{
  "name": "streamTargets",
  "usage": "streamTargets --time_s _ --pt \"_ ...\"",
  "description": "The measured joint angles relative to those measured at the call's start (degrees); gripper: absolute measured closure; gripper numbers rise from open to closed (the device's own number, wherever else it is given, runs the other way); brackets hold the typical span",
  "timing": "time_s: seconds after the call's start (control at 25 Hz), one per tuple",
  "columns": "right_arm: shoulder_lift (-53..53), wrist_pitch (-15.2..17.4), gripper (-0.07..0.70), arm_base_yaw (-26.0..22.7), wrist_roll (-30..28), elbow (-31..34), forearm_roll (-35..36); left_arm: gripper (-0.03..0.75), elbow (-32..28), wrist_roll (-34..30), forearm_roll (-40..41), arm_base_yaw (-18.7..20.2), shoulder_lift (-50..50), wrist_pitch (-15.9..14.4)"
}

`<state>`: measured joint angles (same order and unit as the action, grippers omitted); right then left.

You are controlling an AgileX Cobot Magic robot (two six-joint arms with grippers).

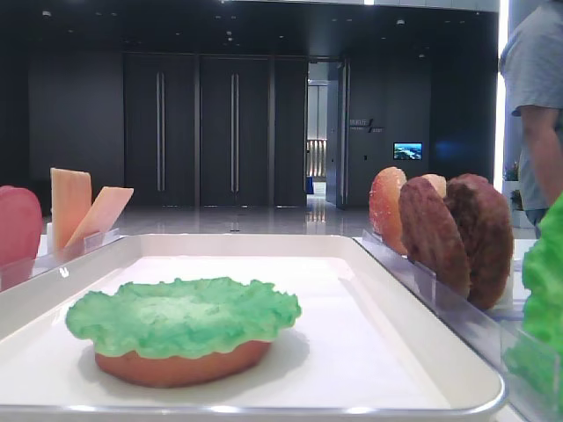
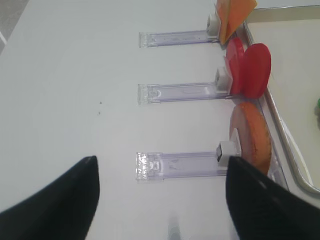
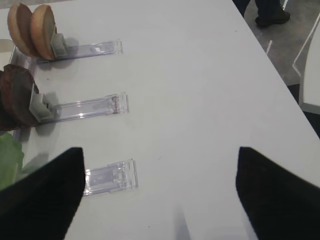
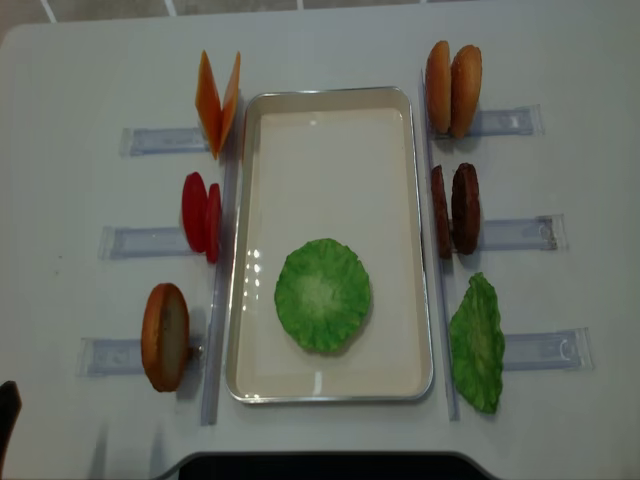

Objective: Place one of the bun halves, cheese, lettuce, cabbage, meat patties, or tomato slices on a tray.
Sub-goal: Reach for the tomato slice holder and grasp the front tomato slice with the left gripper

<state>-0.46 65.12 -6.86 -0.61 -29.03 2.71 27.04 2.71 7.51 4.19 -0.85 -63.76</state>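
Observation:
The off-white tray (image 4: 330, 150) lies in the middle of the white table. On its floor a green lettuce (image 4: 322, 294) leaf covers an orange bun half (image 1: 176, 365). Left of the tray stand cheese (image 4: 217, 100), tomato slices (image 4: 200, 215) and a bun half (image 4: 165, 335). To the tray's right are two bun halves (image 4: 452, 88), meat patties (image 4: 455, 208) and a second lettuce leaf (image 4: 477, 343). My left gripper (image 2: 161, 162) hangs open and empty over the table, left of the bun half (image 2: 252, 137). My right gripper (image 3: 160, 150) is open and empty, right of the patties (image 3: 17, 97).
Clear plastic holders (image 4: 525, 232) stick out from both sides of the tray toward the table edges. A person (image 1: 537, 79) stands beyond the table on the right. The table edge (image 3: 280, 65) runs close past the right gripper.

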Motion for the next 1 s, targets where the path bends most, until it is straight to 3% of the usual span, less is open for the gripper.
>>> streamTargets --time_s 0.2,0.48,1.0 --pt "0.00 0.00 0.050 0.00 0.00 0.00 0.00 0.118 0.90 2.46 -0.05 0.00 4.26 -1.12" --pt "0.00 0.00 0.050 0.00 0.00 0.00 0.00 0.118 7.53 3.56 -0.44 0.00 20.48 -7.47" --pt "0.00 0.00 0.050 0.00 0.00 0.00 0.00 0.118 22.16 3.62 -0.06 0.00 47.59 -7.47"
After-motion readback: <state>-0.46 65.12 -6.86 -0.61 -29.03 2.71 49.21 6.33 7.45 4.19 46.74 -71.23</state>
